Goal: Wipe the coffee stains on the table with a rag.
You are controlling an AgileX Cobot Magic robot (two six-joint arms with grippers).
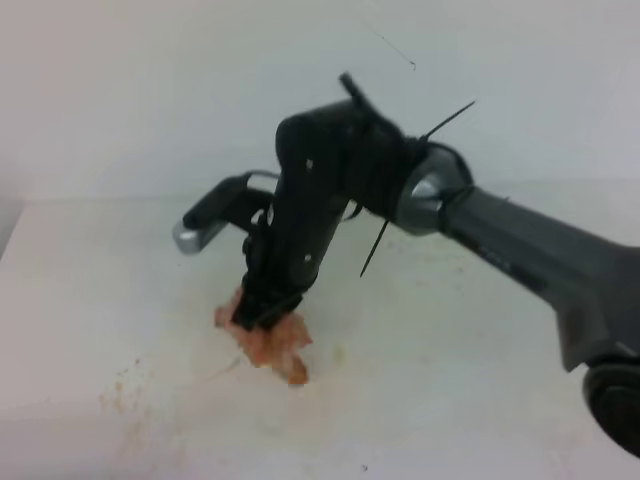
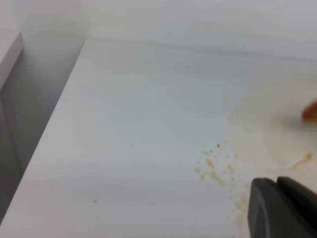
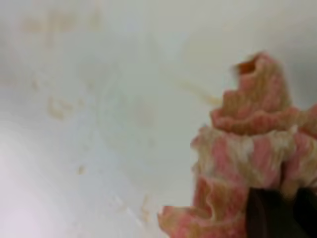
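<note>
The rag (image 1: 278,346), a pinkish-orange wad, lies on the white table (image 1: 480,390) left of centre. My right gripper (image 1: 256,314) reaches across from the right, points down and is shut on the rag's top, pressing it to the table. The right wrist view shows the rag (image 3: 252,148) close up with the dark fingertips (image 3: 267,215) clamped on it. Coffee stains remain as brown speckles (image 1: 124,390) left of the rag and a faint tan smear (image 1: 338,354) to its right. The left wrist view shows the speckles (image 2: 215,168), a tan smear (image 2: 262,129) and part of my left gripper (image 2: 282,210).
A pale wall (image 1: 150,90) rises behind the table. The table's left edge (image 2: 54,119) drops off beside a grey gap. The right arm's dark forearm (image 1: 540,265) spans the right side above the table.
</note>
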